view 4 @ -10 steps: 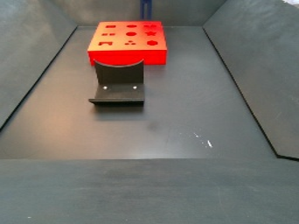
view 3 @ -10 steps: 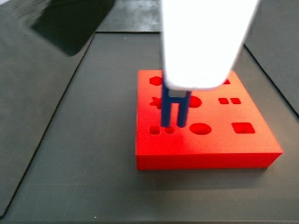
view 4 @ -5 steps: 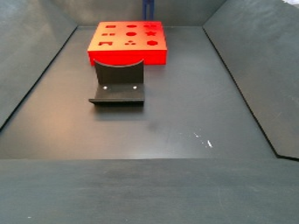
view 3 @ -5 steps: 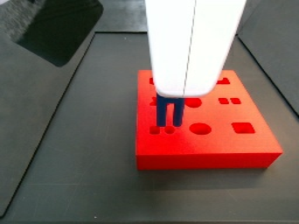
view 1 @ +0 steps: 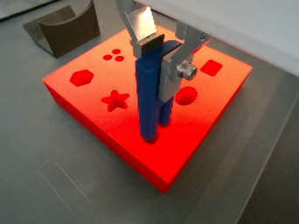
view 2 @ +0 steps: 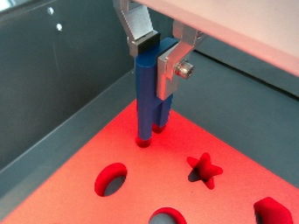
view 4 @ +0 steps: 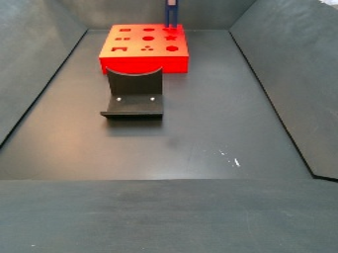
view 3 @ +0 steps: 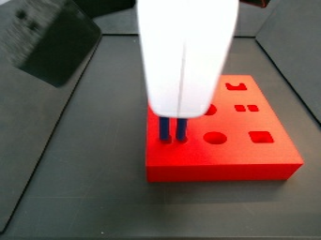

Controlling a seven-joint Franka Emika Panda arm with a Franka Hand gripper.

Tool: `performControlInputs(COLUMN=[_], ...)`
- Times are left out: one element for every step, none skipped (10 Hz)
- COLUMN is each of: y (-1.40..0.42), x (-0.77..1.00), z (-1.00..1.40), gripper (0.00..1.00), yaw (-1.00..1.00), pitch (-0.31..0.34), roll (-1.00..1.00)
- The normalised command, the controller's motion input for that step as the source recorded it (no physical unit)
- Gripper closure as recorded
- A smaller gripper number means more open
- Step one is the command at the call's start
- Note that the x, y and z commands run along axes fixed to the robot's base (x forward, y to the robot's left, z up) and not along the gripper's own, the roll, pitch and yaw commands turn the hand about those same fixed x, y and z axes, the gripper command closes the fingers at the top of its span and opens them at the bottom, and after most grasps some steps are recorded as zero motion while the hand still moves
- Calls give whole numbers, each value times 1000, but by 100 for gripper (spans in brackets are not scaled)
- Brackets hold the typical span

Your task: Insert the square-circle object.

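The square-circle object (view 1: 151, 96) is a long blue peg of two thin prongs, standing upright. My gripper (view 1: 160, 61) is shut on its upper part, silver fingers on either side; both wrist views show this (view 2: 158, 57). The prong tips (view 2: 145, 138) reach the top face of the red block (view 2: 176, 171) at a pair of small holes near one corner. In a side view the peg (view 3: 174, 128) shows only briefly between the white gripper body (view 3: 189, 56) and the block (view 3: 257, 159). The other side view shows the peg (view 4: 171, 12) over the block's far edge (view 4: 145, 51).
The red block carries several other shaped holes: a star (view 1: 114, 100), a hexagon (view 1: 80, 77), a circle (view 3: 216, 138) and squares (view 3: 261, 137). The dark fixture (view 4: 133, 97) stands in front of the block. Sloping dark walls (view 4: 34, 89) enclose the floor.
My gripper has moved down with the peg. Less of the blue prongs shows below the white body, and their tips now sit at the small holes.
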Motion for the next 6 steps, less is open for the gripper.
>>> performControlInputs(y=[0,0,40,9,0,0], x=[206,29,-91,-69,-54,-3], z=[-183,-183,-71,-80,-120,-154], gripper=[100,100,100,100,100,100], yaw=[426,343,63,0,0,6], pitch=[-60,-53,-20,-23,-36,-47], roll=[-16,0,0,0,0,0])
